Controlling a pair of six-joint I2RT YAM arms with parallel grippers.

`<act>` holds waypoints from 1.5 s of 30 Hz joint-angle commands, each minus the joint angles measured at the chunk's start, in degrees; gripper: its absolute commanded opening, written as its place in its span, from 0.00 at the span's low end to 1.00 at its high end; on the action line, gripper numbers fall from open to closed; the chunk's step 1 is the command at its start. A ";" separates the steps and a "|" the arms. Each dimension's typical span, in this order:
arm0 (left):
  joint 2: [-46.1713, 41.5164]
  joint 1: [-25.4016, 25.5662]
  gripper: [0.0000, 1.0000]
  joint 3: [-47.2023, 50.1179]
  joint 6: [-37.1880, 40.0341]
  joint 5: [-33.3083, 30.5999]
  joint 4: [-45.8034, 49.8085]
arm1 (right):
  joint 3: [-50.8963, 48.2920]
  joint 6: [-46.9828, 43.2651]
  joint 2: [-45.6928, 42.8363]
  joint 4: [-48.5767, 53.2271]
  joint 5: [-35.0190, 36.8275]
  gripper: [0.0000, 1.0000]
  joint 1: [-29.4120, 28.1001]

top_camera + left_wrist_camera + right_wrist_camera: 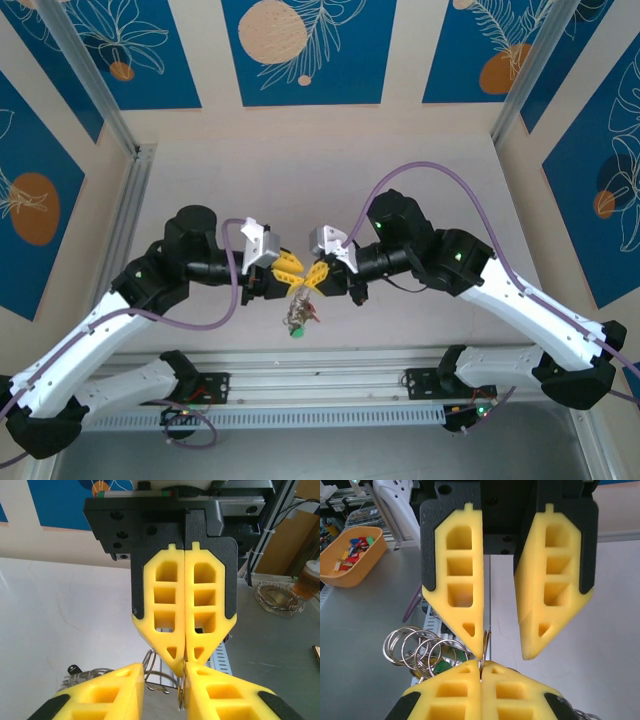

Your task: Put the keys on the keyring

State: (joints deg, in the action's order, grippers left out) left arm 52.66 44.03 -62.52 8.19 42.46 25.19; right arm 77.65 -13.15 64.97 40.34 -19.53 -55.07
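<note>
My two grippers meet tip to tip above the table's near edge. The right gripper [481,664] [316,276] is shut on the keyring [486,641], a thin double-wire hoop seen edge-on. The left gripper [164,674] [293,267] faces it, open, a clear gap between its fingers. The keyring's edge [182,692] lies against the inner face of one left finger [225,695]. Several small split rings [417,650] hang off the hoop beside a key with a green head [439,666]. In the top view this bunch of keys [297,316] dangles below the grippers.
An orange bowl [350,555] with coloured keys stands on the grey bench past the table's edge. An aluminium rail [320,375] runs along the near edge between the arm bases. A glass dish [277,597] and a cup [310,580] sit on the bench.
</note>
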 commanded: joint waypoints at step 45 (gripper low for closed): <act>-1.27 0.28 0.00 -4.42 4.98 2.49 6.40 | -5.87 1.86 -7.33 -10.29 3.09 0.35 -0.04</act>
State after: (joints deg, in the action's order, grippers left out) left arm 53.32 44.05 -67.48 13.61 43.88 34.48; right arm 73.97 -13.28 60.60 34.17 -18.41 -55.16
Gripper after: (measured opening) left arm 0.053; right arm 0.311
